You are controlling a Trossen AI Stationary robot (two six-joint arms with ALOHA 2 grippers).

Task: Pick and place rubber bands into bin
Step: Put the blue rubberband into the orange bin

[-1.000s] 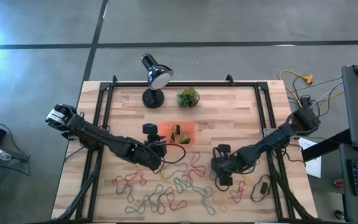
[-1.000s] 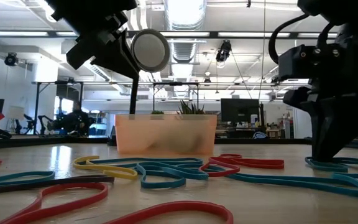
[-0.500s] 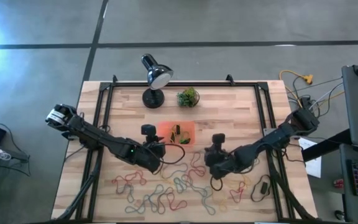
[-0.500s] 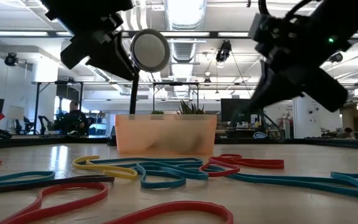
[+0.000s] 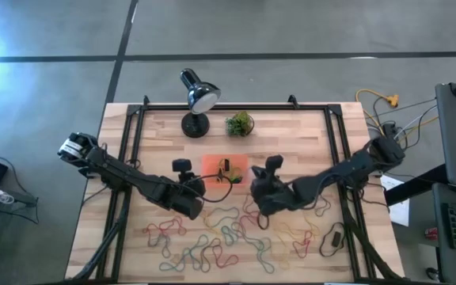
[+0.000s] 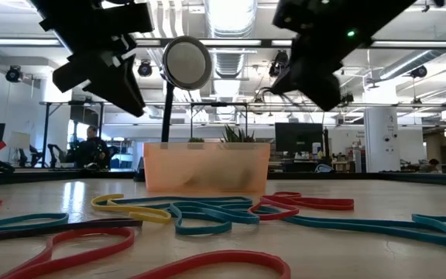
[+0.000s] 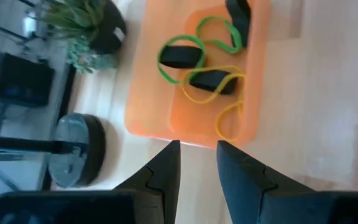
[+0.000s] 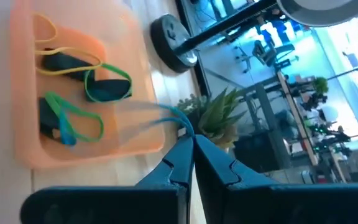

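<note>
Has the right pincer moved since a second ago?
Yes. In the high view the right pincer has travelled from the table's right part toward the orange bin, carrying a blue rubber band.

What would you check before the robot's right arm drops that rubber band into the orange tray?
1. Band held: ok. The right gripper is shut on a teal rubber band.
2. Over the tray: not ok. In the overhead picture the right gripper is just beside the orange tray, not above it.
3. Room in the tray: ok. Only a few bands lie inside.
4. Other arm clear: cannot tell. The left gripper hovers near the tray's other side, fingers slightly apart and empty.
5. Nearby things safe: ok. The potted plant and lamp stand behind the tray.
</note>
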